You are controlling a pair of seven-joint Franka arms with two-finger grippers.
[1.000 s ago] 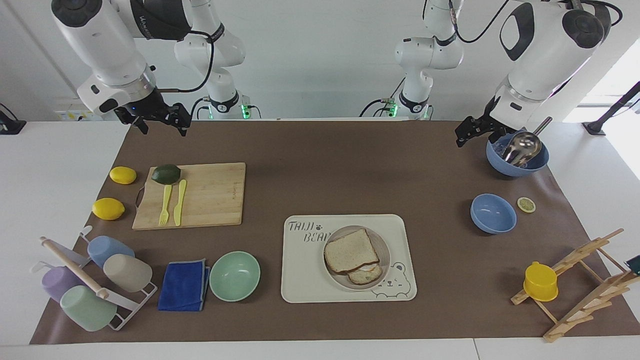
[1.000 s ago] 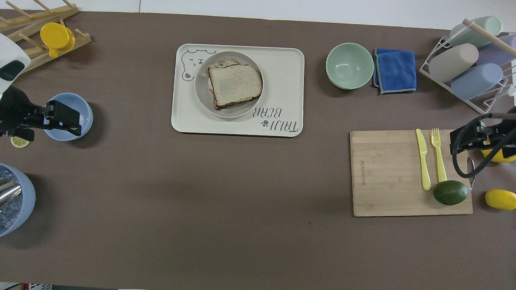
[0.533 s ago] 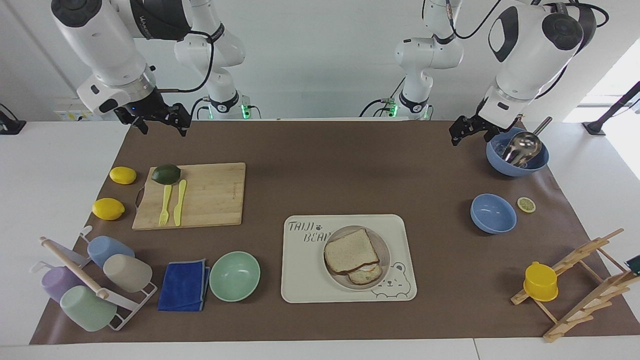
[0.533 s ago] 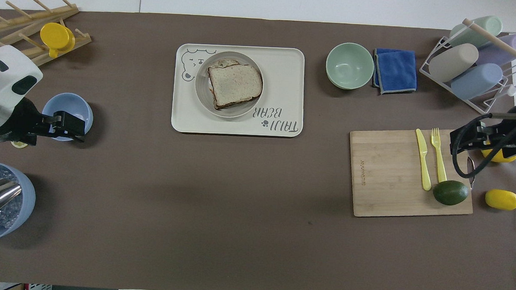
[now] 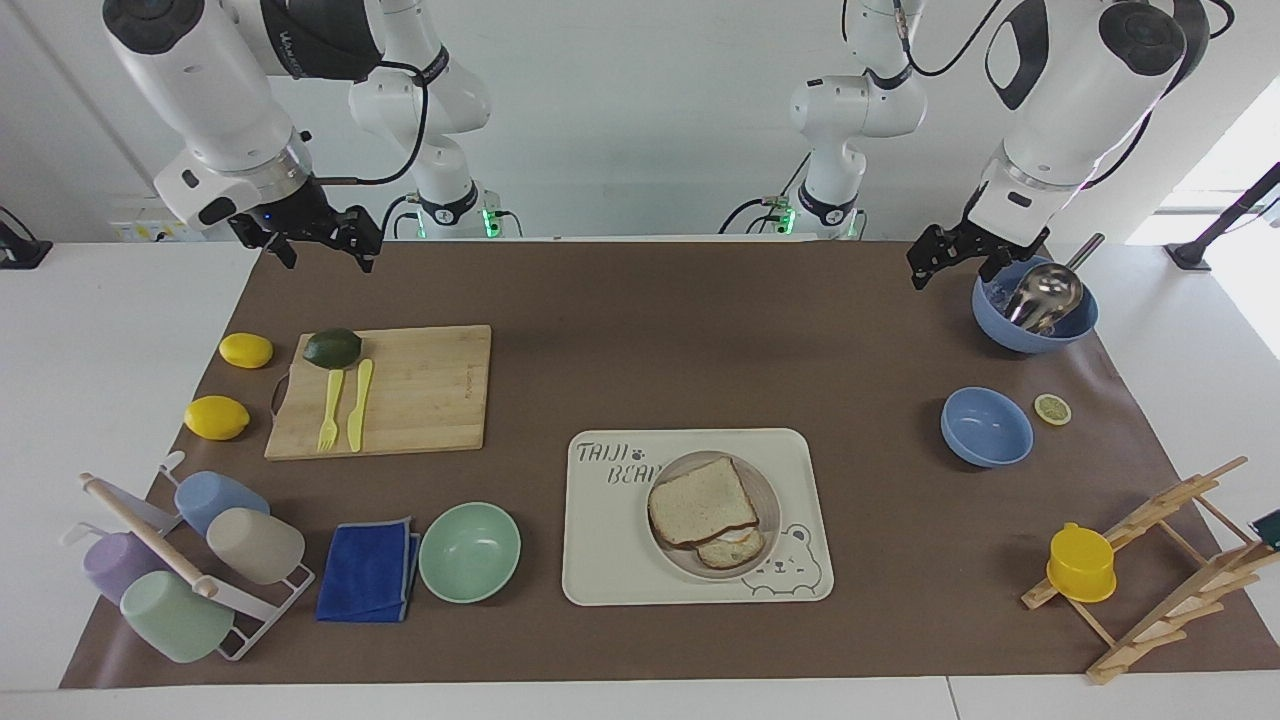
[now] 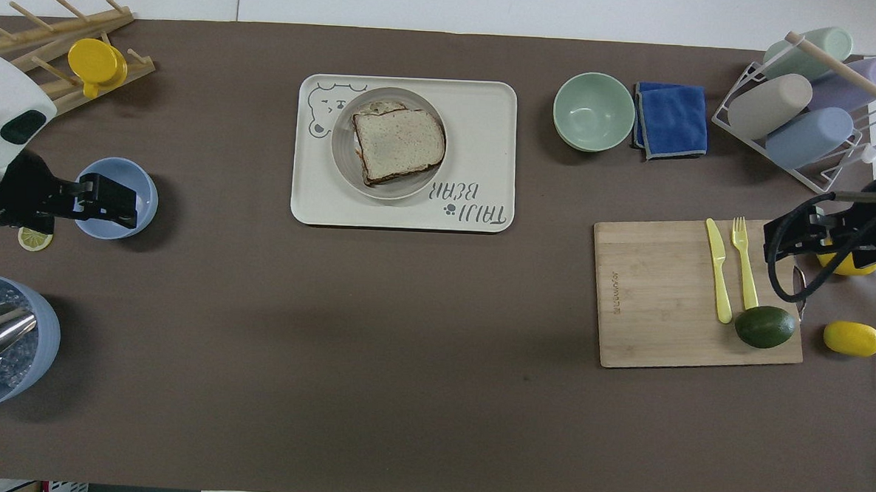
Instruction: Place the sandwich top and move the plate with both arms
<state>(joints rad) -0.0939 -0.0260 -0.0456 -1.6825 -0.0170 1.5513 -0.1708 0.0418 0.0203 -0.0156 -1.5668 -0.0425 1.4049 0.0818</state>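
The sandwich top (image 5: 700,510) (image 6: 399,142), a plain slice of light-brown bread, lies on a toast slice with fried egg (image 5: 738,548) on the round beige-grey plate (image 5: 771,505) (image 6: 341,153). The plate rests on the cream bear tray (image 5: 610,560). My left gripper (image 5: 928,264) (image 6: 128,204) hangs open and empty in the air over the blue bowls at the left arm's end of the table. Above the brown mat's edge by the cutting board, my right gripper (image 5: 326,250) (image 6: 787,243) waits open, holding nothing. Both are well away from the plate.
A mint-green bowl (image 5: 469,551), blue cloth (image 5: 368,570) and cup rack (image 5: 190,565) stand toward the right arm's end. Also there: a cutting board (image 5: 420,390) with avocado, fork and knife, and two lemons. A ladle bowl (image 5: 1035,315), small blue bowl (image 5: 986,428) and wooden rack (image 5: 1160,570) occupy the left arm's end.
The left arm's wrist has turned slightly, its gripper staying over the blue bowls. The right arm, sandwich and plate have not moved.
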